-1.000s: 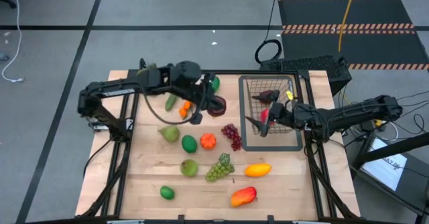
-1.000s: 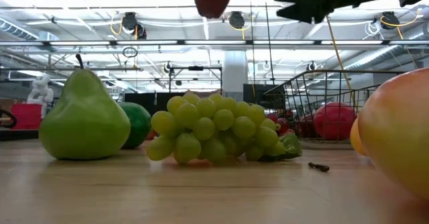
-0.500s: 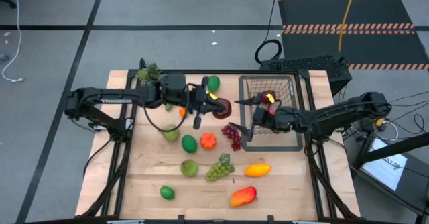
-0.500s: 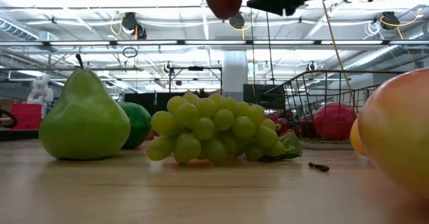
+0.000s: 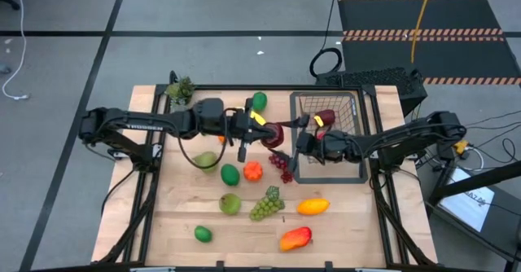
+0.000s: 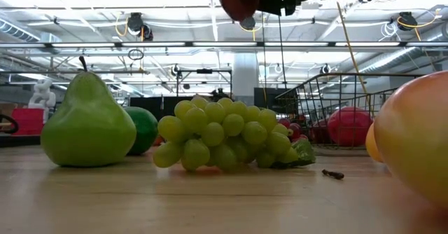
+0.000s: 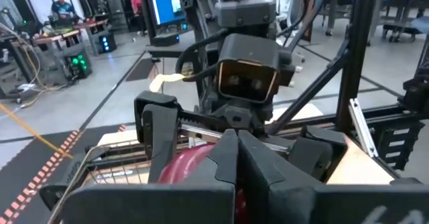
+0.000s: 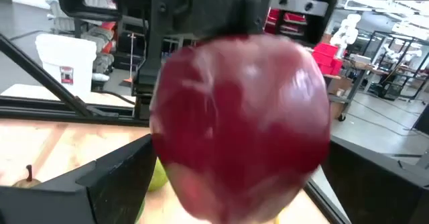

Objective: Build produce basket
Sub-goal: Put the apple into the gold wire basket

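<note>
A dark red apple (image 5: 273,133) hangs in the air left of the basket (image 5: 356,133), over the purple grapes (image 5: 282,164). My left gripper (image 5: 262,131) reaches level from the table's left and is shut at the apple's top. My right gripper (image 5: 285,143) comes level from the right, open, with one finger (image 8: 114,184) on each side of the apple (image 8: 241,123); I cannot tell whether they touch it. A red fruit (image 5: 326,116) lies in the basket. The other produce lies on the table. My left gripper holds the apple at its top (image 8: 234,46), and its shut fingers (image 7: 238,150) cover the exact spot. The fingers lie level, coming from the table's left. The apple hangs below them, upright and clear of the table.
On the wood lie a pear (image 5: 206,161), a lime (image 5: 229,174), an orange (image 5: 253,171), green grapes (image 5: 267,203), two mangoes (image 5: 313,206) and further green fruit (image 5: 203,234). A potted plant (image 5: 181,89) stands at the far left corner.
My left gripper has turned from a slant to level, keeping the apple beside the basket. My right gripper, open throughout, has left the space over the basket and gone toward the table's left until its fingers flank the apple.
</note>
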